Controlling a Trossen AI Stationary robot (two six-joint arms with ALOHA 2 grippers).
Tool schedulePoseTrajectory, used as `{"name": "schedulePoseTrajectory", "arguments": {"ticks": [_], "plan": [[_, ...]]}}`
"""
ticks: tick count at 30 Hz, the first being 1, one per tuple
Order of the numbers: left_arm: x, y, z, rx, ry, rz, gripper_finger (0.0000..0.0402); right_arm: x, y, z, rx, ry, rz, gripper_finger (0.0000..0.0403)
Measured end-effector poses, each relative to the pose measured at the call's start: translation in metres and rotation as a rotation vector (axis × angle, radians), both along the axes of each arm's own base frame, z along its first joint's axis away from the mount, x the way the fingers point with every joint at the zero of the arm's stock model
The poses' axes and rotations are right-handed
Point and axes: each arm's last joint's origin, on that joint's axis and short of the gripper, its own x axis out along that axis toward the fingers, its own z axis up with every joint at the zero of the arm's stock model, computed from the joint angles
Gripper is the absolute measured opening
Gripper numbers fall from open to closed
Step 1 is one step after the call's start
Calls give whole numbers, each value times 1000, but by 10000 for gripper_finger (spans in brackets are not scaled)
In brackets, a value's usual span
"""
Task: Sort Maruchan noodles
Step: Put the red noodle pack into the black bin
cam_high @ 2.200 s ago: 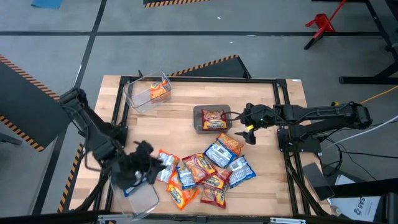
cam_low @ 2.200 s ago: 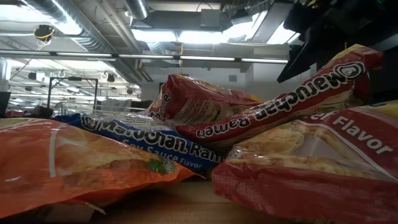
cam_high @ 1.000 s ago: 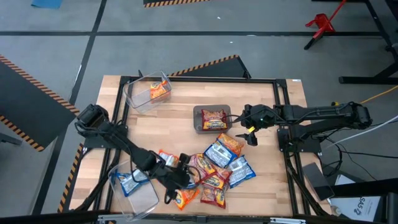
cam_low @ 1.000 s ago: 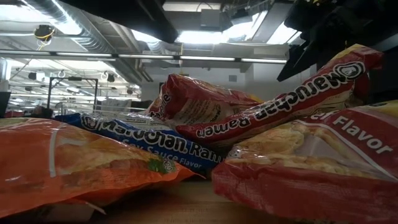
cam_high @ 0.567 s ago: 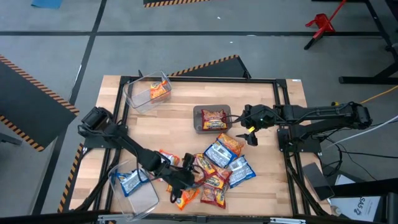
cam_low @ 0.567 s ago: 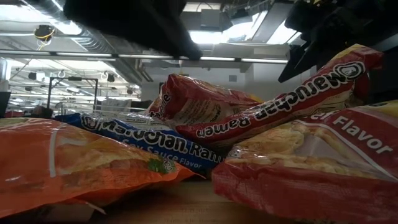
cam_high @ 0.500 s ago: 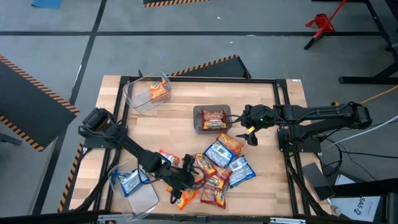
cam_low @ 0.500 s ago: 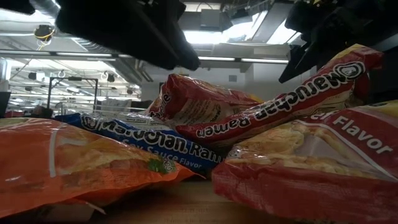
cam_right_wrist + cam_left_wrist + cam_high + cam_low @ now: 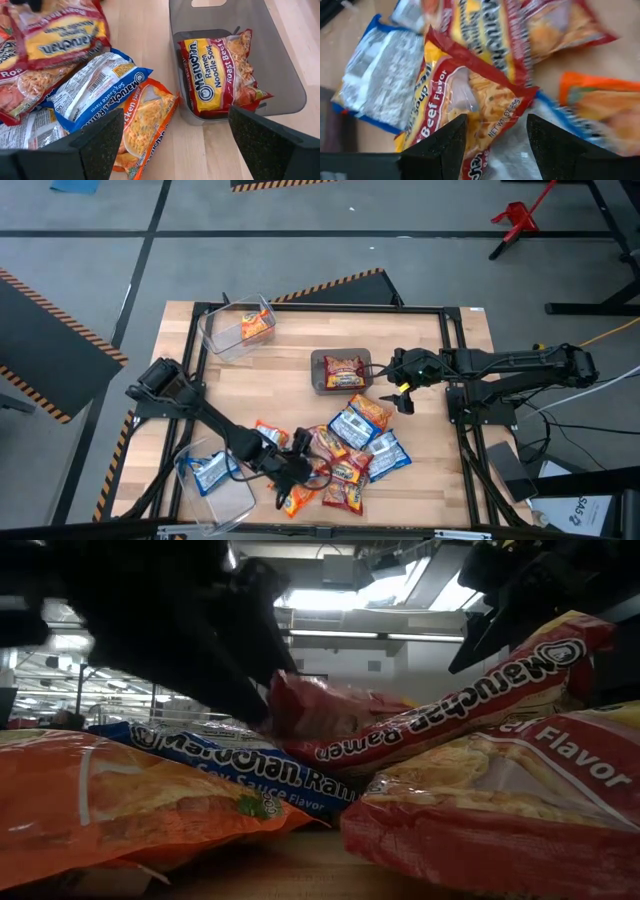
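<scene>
The surface, a wooden top, carried two clear bins, one grey bin and a loose heap of Maruchan noodles lying near its front edge, towards the right of centre. The far-left bin held one orange packet. The centre bin held one red roast-beef packet. The front-left bin held one blue-and-white packet. About ten packets lay unsorted, overlapping one another.

The left claw was over the left edge of the heap, fingers apart, straddling a red beef-flavour packet seen from the wrist camera; nothing was gripped. The right claw hung just beside the centre bin, fingers spread wide and empty.

Assessment: the packets appeared light, with a brittle noodle block inside crinkly, slippery film. A grip across a short edge or a raised seam would likely hold best; squeezing the flat middle risks cracking the block, and overlapping neighbours may drag along.
</scene>
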Motion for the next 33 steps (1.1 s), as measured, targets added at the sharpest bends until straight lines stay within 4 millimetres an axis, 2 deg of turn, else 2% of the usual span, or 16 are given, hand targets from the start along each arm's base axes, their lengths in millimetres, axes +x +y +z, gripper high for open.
{"name": "schedulePoseTrajectory", "arguments": {"ticks": [8,16,21,28,33], "plan": [[4,7,-6,75,-35,96,199,0,0,0,2,1,-1,344],[9,16,-6,-14,-50,203,191,0,0,0,2,1,-2,344],[11,19,-6,-75,-42,231,136,0,0,0,2,1,-2,344],[14,19,-4,-190,-79,313,21,0,0,0,9,1,-11,344],[17,13,3,-225,-128,320,7,0,-1,0,-1,2,-27,344]]}}
